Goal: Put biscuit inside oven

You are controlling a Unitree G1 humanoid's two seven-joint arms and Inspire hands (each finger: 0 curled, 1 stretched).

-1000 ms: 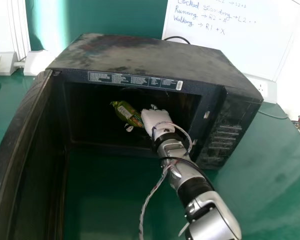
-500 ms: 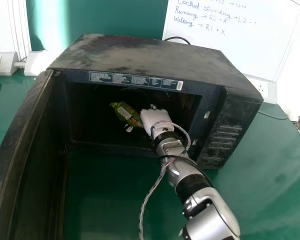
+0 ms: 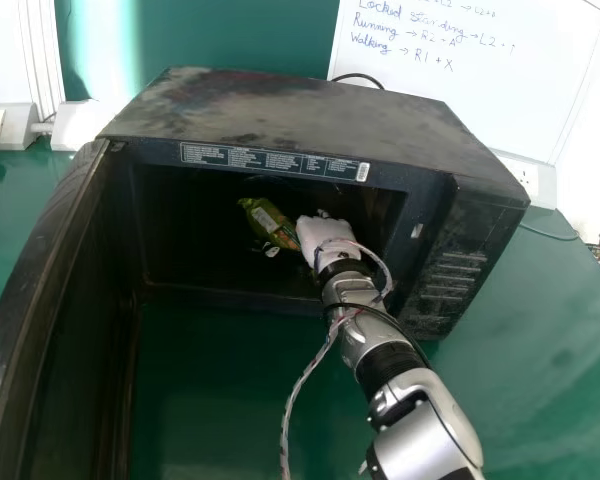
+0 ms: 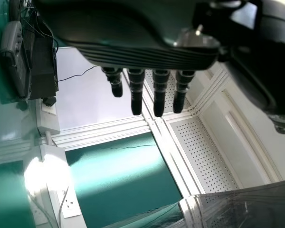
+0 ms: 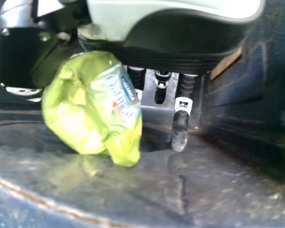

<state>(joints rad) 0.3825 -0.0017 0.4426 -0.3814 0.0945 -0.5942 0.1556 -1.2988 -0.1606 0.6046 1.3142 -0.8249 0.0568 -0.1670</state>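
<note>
Deep in the open black oven (image 3: 300,115), my right hand (image 3: 327,240) is around the green biscuit packet (image 3: 267,222), which juts out on the hand's left side. Seen from the right wrist, the packet (image 5: 88,104) lies against the thumb side of the right hand (image 5: 180,128). Some fingers are curled behind it, partly hidden by it, and one finger reaches past it. My left hand (image 4: 160,90) hangs outside the oven in the left wrist view, its fingers straight and holding nothing.
The oven door (image 3: 50,300) stands wide open on the left. The oven's control panel (image 3: 455,270) flanks the opening on the right, close to my right forearm. Behind the oven are a whiteboard (image 3: 470,80) and a cable. Green table (image 3: 550,330) surrounds the oven.
My right hand and the packet have shifted a little to the right inside the oven, still together. The head view itself has moved very slightly.
</note>
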